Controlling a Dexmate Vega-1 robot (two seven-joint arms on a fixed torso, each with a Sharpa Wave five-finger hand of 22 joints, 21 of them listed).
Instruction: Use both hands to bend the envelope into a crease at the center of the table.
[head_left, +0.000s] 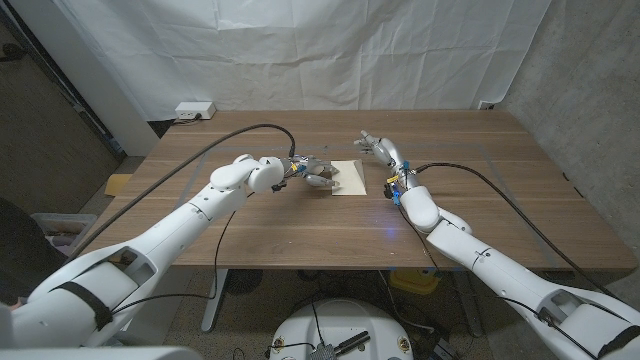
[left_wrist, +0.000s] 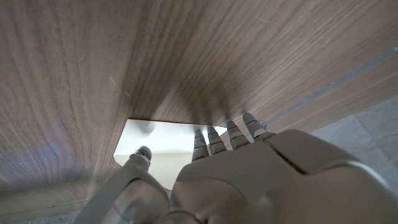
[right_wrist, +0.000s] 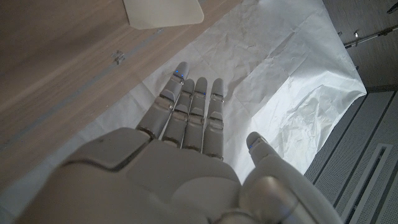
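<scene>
A cream envelope (head_left: 348, 178) lies on the wooden table (head_left: 300, 225) near its middle. My left hand (head_left: 314, 171) is at the envelope's left edge, fingers over it; whether it touches or holds the paper cannot be told. In the left wrist view the fingers (left_wrist: 214, 140) reach over the envelope (left_wrist: 158, 140) with the thumb beside them. My right hand (head_left: 383, 150) hovers to the right of the envelope, a little behind it, fingers straight and spread, holding nothing. The right wrist view has its fingers (right_wrist: 193, 106) extended, with the envelope (right_wrist: 163, 12) off beyond them.
A white box (head_left: 194, 110) sits at the table's far left corner. A black cable (head_left: 200, 160) runs along my left arm and another (head_left: 500, 190) along the right. A white sheet (head_left: 320, 50) hangs behind the table.
</scene>
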